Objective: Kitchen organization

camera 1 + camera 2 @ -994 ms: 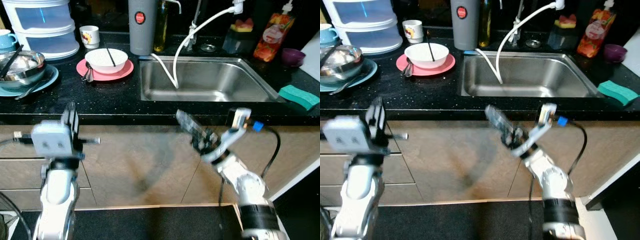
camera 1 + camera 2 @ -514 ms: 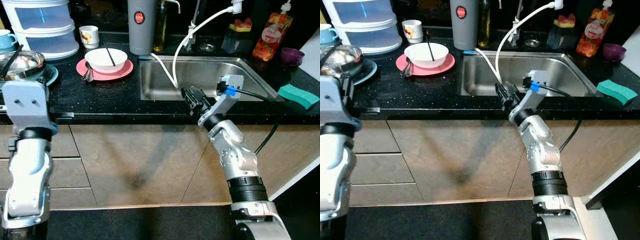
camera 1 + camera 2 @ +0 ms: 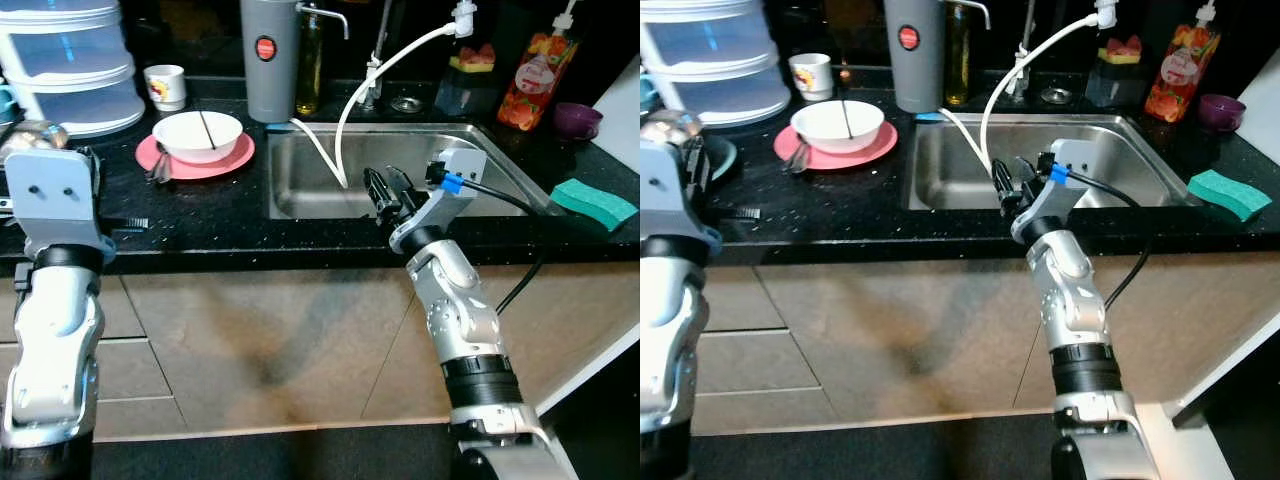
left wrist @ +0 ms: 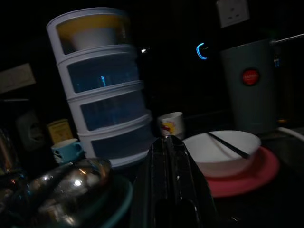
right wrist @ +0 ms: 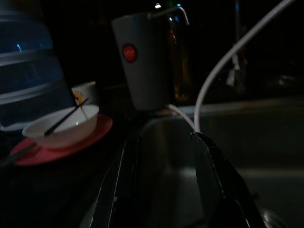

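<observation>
Right end effector (image 3: 385, 187), fingers apart and empty, hovers at the sink (image 3: 480, 150) rim, apparently ready to receive dishes; left end effector (image 4: 173, 156), fingers together, points toward the white bowl (image 3: 197, 131) on the surface (image 3: 200, 200).

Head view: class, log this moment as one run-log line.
phase: reach | right gripper: open, empty, over sink front edge | left gripper: shut, raised near steel bowl | white bowl: on pink plate, untouched

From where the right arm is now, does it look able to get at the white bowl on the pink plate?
Probably yes. The right tool is open over the sink's front edge, and the white bowl sits to its left on the pink plate. Only the sink's left part, the white hose and some bare counter lie between, though it looks a long sideways stretch.
</observation>
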`<state>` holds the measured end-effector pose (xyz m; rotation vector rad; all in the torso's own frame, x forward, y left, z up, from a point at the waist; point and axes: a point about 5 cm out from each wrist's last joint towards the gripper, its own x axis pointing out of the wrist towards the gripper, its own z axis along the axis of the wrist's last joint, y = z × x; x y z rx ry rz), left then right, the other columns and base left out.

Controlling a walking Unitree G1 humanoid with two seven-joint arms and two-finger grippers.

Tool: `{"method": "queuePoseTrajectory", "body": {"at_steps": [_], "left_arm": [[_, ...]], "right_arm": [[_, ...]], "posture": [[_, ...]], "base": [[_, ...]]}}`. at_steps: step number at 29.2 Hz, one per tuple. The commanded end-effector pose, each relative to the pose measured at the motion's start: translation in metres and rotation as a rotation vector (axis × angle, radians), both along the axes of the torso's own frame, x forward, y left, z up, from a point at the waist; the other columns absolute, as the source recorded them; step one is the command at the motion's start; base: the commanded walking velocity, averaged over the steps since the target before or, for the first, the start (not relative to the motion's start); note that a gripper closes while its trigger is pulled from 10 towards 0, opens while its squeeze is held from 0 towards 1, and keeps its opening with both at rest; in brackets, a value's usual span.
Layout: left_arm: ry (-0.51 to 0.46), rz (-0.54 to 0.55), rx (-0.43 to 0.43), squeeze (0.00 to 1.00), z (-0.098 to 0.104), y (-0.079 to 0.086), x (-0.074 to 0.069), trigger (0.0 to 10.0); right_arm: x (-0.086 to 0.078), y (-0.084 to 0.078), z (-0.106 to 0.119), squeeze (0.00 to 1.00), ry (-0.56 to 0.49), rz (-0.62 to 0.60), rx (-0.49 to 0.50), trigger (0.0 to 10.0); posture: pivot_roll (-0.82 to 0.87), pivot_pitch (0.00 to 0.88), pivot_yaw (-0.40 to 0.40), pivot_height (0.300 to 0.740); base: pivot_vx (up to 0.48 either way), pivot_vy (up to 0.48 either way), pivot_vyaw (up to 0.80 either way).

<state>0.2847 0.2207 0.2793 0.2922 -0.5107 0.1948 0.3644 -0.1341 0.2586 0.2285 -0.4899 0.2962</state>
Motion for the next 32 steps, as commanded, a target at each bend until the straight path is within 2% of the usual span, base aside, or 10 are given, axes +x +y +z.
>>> {"method": "queuePoseTrajectory", "body": {"at_steps": [1, 9, 13, 15, 23, 32], "left_arm": [[-0.010, 0.001, 0.001, 0.00, 0.004, 0.002, -0.002, 10.0], [-0.007, -0.015, 0.015, 0.00, 0.005, -0.001, -0.002, 10.0], [-0.007, -0.023, 0.019, 0.00, 0.006, -0.002, -0.002, 10.0], [-0.007, -0.025, 0.020, 0.00, 0.006, -0.003, -0.003, 10.0], [-0.026, -0.029, 0.040, 0.00, 0.013, -0.009, -0.005, 10.0], [-0.076, -0.041, 0.008, 0.00, 0.021, -0.023, -0.010, 10.0]], "right_arm": [[0.000, 0.007, -0.001, 0.00, -0.005, 0.015, -0.007, 10.0], [0.000, 0.006, 0.002, 0.00, -0.013, 0.010, 0.021, 10.0], [0.000, 0.005, 0.003, 0.00, -0.012, 0.018, 0.043, 10.0], [-0.001, 0.005, 0.003, 0.00, -0.022, 0.018, 0.041, 10.0], [0.001, 0.007, 0.000, 0.00, -0.001, 0.024, -0.001, 10.0], [0.003, 0.006, 0.000, 0.00, 0.002, 0.048, 0.001, 10.0]], "posture": [[0.01, 0.071, -0.034, 0.740], [0.01, 0.072, -0.035, 0.740], [0.01, 0.072, -0.035, 0.740], [0.01, 0.072, -0.035, 0.740], [0.01, 0.072, -0.041, 0.740], [0.02, 0.072, -0.048, 0.740]], "base": [[0.480, 0.000, 0.00], [0.480, 0.000, 0.00], [0.480, 0.000, -0.80], [0.480, 0.000, -0.80], [0.413, 0.000, 0.00], [0.000, 0.000, 0.00]]}}
